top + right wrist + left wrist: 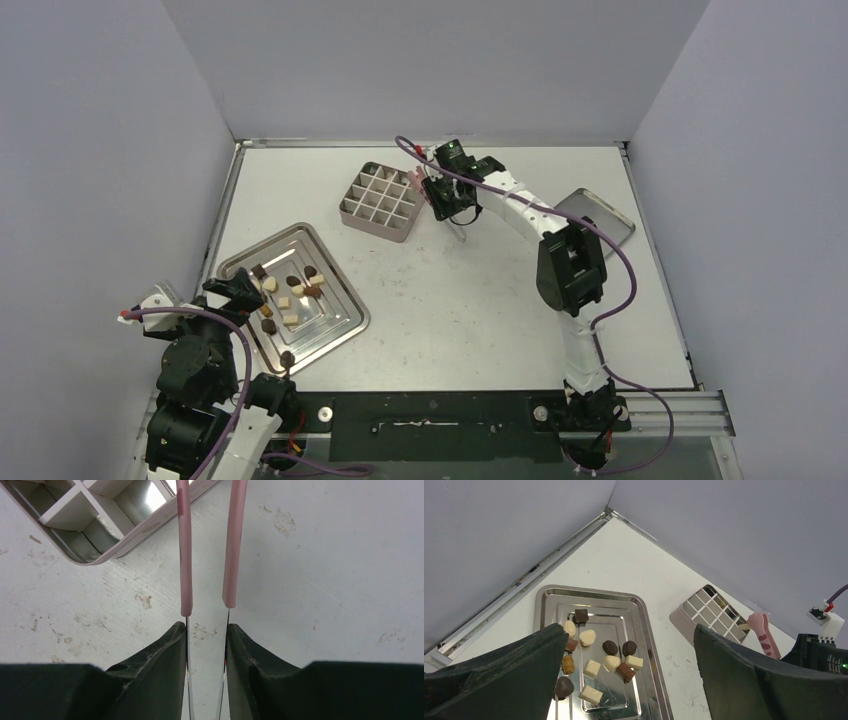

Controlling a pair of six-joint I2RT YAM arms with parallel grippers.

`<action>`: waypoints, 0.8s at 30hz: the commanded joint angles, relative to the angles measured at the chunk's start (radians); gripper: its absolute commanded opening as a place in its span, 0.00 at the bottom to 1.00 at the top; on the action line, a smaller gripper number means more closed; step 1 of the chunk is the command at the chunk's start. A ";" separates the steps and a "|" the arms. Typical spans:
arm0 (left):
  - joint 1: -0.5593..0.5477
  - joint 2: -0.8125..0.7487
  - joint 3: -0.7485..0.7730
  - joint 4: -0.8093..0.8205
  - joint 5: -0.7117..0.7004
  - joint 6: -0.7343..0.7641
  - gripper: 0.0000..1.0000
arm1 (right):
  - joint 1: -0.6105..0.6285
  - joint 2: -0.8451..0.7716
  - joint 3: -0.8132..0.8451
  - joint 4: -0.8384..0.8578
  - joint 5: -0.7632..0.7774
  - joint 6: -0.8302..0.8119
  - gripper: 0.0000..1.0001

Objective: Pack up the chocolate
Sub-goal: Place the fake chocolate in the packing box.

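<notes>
The chocolate (290,295), about a dozen tiny dark, tan and cream pieces, lies on the silver stepped tray (340,330) at the left; it also shows in the left wrist view (611,662). My left gripper (235,290) hangs open and empty above the tray's near-left side (629,635). My right gripper (445,195) is shut on metal tongs (185,555) with pink tips. The tips (418,181) reach the right edge of the gridded tin (380,200). A small cream bit (744,626) shows at the pink tips; I cannot tell if it is held.
The tin's corner shows in the right wrist view (100,520) and most of the tin in the left wrist view (711,612). The tin's lid (600,215) lies at the right, behind the right arm. Grey walls close three sides.
</notes>
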 commanded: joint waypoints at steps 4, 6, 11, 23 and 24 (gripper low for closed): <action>0.006 0.000 0.011 0.038 0.010 0.015 0.97 | -0.013 0.028 0.075 0.033 0.035 -0.004 0.26; 0.006 0.002 0.012 0.037 0.010 0.014 0.97 | -0.016 0.032 0.077 0.032 0.038 -0.006 0.27; 0.006 0.009 0.013 0.039 0.012 0.015 0.97 | -0.016 0.026 0.080 0.030 0.040 -0.010 0.36; 0.007 0.017 0.009 0.040 0.015 0.014 0.97 | -0.001 -0.030 0.092 -0.004 0.006 -0.018 0.37; 0.007 0.020 0.007 0.043 0.017 0.015 0.97 | 0.005 -0.045 0.081 0.001 0.005 -0.017 0.37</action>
